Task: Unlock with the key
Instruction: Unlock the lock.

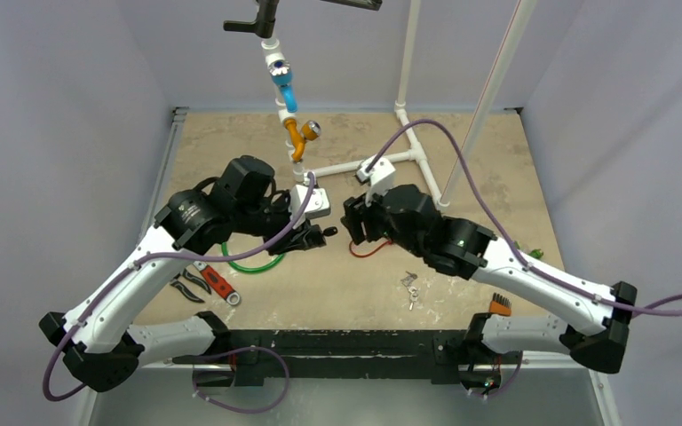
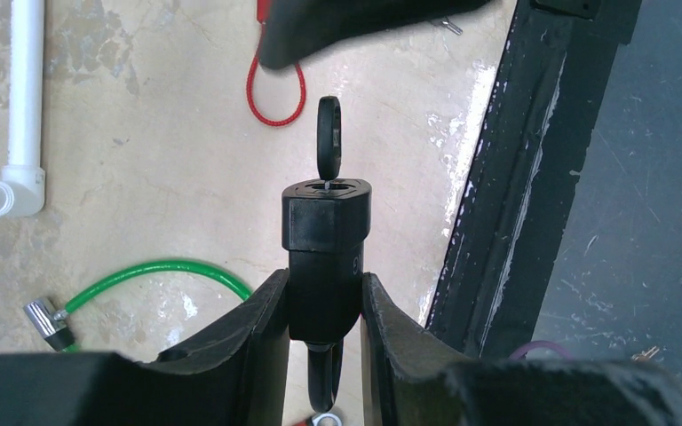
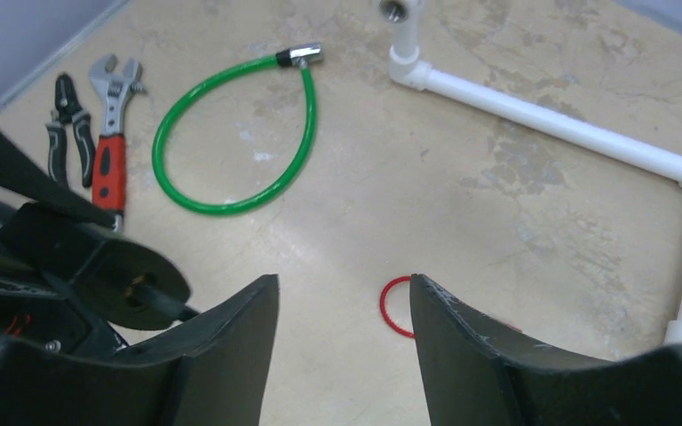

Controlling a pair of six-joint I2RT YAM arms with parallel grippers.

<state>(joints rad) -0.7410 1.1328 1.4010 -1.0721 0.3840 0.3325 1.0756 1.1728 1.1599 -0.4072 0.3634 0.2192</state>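
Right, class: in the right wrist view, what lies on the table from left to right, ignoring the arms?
Pliers → wrench → green cable → white pipe. The red loop sits level with the pipe's left end, so it is left out.

The left arm (image 1: 133, 277) and right arm (image 1: 542, 277) are built of white shells joined by rounded black joint housings, and a purple cable (image 1: 425, 122) is looped along each. A small green light (image 1: 462, 238) is seen on the right arm's black housing. The fingers (image 3: 231, 355) are moulded in matt black, broad and tapered.
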